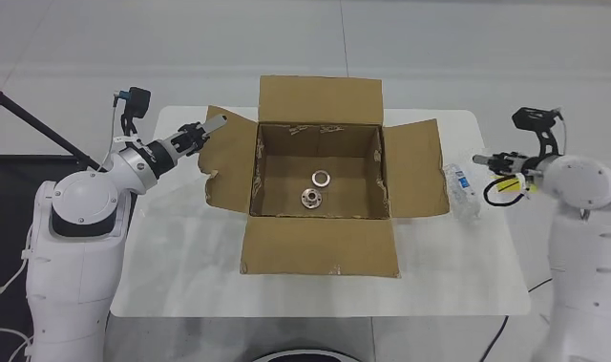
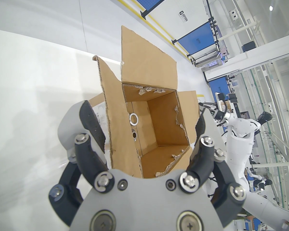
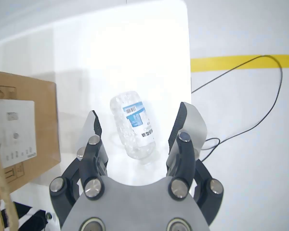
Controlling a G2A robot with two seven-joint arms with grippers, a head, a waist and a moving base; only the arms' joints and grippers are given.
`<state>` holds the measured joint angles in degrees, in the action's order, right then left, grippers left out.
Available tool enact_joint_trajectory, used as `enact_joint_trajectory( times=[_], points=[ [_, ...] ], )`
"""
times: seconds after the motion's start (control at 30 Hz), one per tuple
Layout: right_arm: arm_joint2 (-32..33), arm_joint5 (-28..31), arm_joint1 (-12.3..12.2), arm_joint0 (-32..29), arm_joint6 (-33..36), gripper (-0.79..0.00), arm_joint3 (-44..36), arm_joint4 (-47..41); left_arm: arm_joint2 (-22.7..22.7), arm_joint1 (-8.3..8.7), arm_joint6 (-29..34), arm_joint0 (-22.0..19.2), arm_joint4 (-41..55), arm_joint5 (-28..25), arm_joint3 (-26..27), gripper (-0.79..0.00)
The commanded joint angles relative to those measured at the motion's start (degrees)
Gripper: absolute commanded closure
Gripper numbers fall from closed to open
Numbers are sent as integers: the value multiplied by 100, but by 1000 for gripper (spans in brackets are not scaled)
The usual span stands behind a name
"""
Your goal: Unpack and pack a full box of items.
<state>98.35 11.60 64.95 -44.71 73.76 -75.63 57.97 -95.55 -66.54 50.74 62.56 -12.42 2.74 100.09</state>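
Right wrist view: bottle [image 3: 132,123] beyond spread pincer [image 3: 138,115].

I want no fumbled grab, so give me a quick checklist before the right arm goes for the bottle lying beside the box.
1. Right gripper open and empty: ok.
2. Bottle lying free on the table, in line with the open fingers: ok.
3. Bottle apart from the box flap: ok.
4. Box flaps folded out, opening clear: ok.
5. Box emptied: not ok; a ring and a round metal part lie inside.
6. Left gripper open and empty by the opposite flap, out of the way: ok.
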Motion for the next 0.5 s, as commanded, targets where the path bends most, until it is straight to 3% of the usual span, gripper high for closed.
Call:
enact_joint_trajectory(
  times=[0.0, 0.2, 0.47],
  points=[
    [-89, 302, -33, 228, 56, -597, 669, 51, 0, 0, 0, 0, 0, 0, 0, -785],
    [-241, 1198, -133, 463, 48, -551, 1536, 78, 0, 0, 0, 0, 0, 0, 0, -785],
    [-343, 1794, -235, 300, 16, -542, 1593, -128, 0, 0, 0, 0, 0, 0, 0, -785]
  ],
)
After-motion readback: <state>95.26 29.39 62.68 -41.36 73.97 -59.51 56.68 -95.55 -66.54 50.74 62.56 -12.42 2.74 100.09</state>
